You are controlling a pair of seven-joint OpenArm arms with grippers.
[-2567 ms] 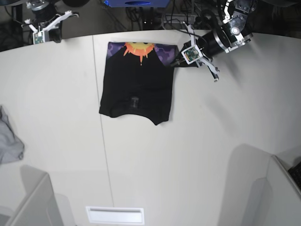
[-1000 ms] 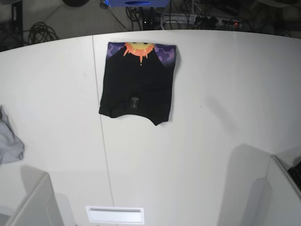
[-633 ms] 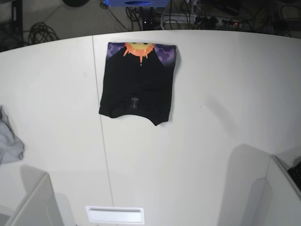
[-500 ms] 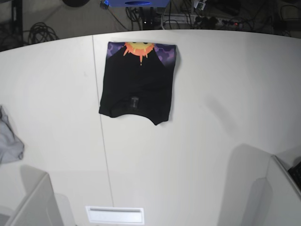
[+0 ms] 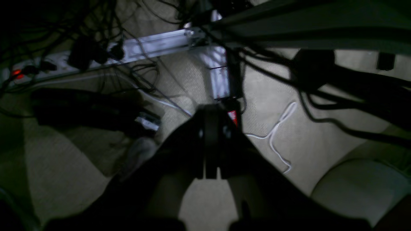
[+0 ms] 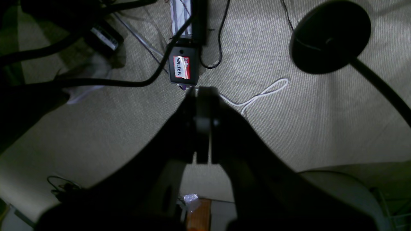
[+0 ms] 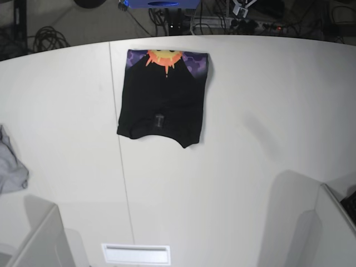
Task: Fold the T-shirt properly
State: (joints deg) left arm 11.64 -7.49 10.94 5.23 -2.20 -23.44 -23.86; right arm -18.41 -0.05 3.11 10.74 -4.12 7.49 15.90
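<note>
While both arms sit off the counter (image 7: 250,167), the T-shirt (image 7: 164,97) lies folded into a compact rectangle at the far centre, orange sun print and purple band along its far edge. Left claw (image 5: 210,141): fingers pressed together, empty, over carpet and a power strip (image 5: 128,53). Right claw (image 6: 202,128): pressed together, empty, over carpet near a labelled black box (image 6: 182,67) and a round black base (image 6: 330,37). Grey cloth (image 7: 11,167) at the counter's left edge, well apart from the shirt.
</note>
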